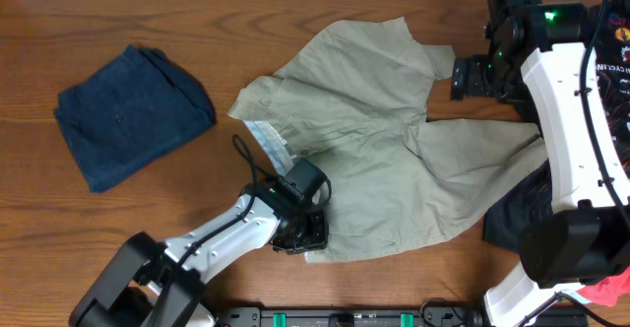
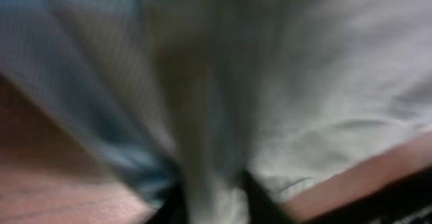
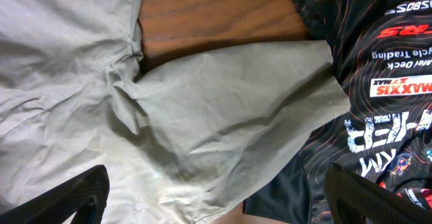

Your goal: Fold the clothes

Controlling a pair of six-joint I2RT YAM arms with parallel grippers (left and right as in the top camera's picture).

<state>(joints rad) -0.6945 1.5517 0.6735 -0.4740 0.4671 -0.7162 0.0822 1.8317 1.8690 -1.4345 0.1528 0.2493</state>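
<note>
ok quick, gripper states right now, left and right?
Left gripper: closed on the khaki garment, at its lower edge.
Right gripper: open, holding nothing, above the trouser leg.

This reads as a robotics lab bench, not a home. A wood-grain table [image 1: 89,12] fills the overhead view, with two machine arms set at it. A white-and-black left arm [image 1: 212,236] rises from the lower left of the frame. A taller right arm [image 1: 566,100] runs down the right edge, with a green status light [image 1: 548,15] lit at upper right. A loose black cable [image 1: 251,164] loops off the left arm, and a black mounting rail [image 1: 345,317] with green fittings lines the bottom edge. Clothes lie straight on the tabletop: a khaki garment [image 1: 364,140] at centre, a folded blue garment [image 1: 128,115] at upper left, a black printed jersey [image 3: 378,82] at the right
</note>
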